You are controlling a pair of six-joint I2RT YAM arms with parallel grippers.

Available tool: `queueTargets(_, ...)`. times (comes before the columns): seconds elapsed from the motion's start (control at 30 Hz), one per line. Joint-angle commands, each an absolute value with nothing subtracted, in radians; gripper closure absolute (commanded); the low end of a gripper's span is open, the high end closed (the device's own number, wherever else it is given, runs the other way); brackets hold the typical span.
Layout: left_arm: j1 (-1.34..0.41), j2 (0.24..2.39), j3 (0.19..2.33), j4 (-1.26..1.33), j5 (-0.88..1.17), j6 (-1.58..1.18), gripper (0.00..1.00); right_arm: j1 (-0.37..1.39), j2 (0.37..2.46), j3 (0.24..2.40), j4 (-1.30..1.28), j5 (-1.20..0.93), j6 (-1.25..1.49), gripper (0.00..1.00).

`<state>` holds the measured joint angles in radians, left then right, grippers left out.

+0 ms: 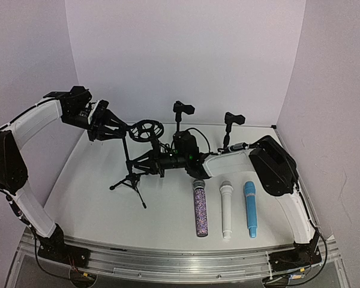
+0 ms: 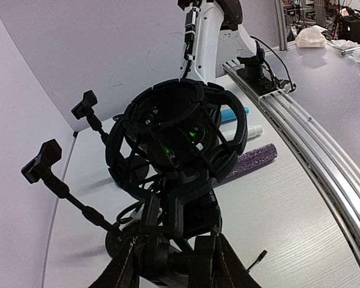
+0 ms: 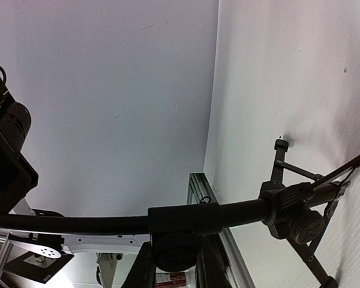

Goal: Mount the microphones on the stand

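A black tripod stand (image 1: 132, 178) stands left of centre, topped by a round cage mount (image 1: 146, 130). My left gripper (image 1: 115, 130) is shut on the stand just below that mount (image 2: 180, 132), and its fingers (image 2: 225, 264) flank the black joint. My right gripper (image 1: 143, 162) is shut on the clamp knob (image 3: 175, 249) of the stand's pole (image 3: 228, 215). Three microphones lie side by side on the table, untouched: purple-glitter (image 1: 200, 208), white (image 1: 226, 210) and light blue (image 1: 249, 209). The left wrist view shows them behind the mount, purple (image 2: 255, 159) nearest.
Two more clip holders on thin posts rise at the back (image 1: 183, 110) (image 1: 233, 119); in the left wrist view the clips (image 2: 42, 162) (image 2: 84, 105) stand to the left. A metal rail (image 1: 168, 261) runs along the near edge. White walls close the back and sides.
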<state>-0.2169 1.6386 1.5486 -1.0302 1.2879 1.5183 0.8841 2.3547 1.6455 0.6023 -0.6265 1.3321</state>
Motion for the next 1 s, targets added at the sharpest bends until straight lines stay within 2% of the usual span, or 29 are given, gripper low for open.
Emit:
queueTargets(0.0, -0.223, 1.624, 1.544, -0.993, 1.288, 1.534, 1.00, 0.879, 2.397, 1.634, 0.557, -0.587, 1.564, 1.00)
queueTargets(0.27, -0.224, 1.625, 1.537, -0.993, 1.290, 1.535, 1.00, 0.875, 2.464, 1.634, 0.767, -0.570, 1.980, 1.00)
queueTargets(0.63, -0.224, 1.624, 1.526, -0.992, 1.288, 1.536, 1.00, 0.878, 2.419, 1.532, 0.781, -0.515, 2.152, 1.00)
queueTargets(0.97, -0.223, 1.623, 1.525, -0.989, 1.290, 1.538, 1.00, 0.883, 2.439, 1.603, 0.809, -0.527, 2.278, 1.00)
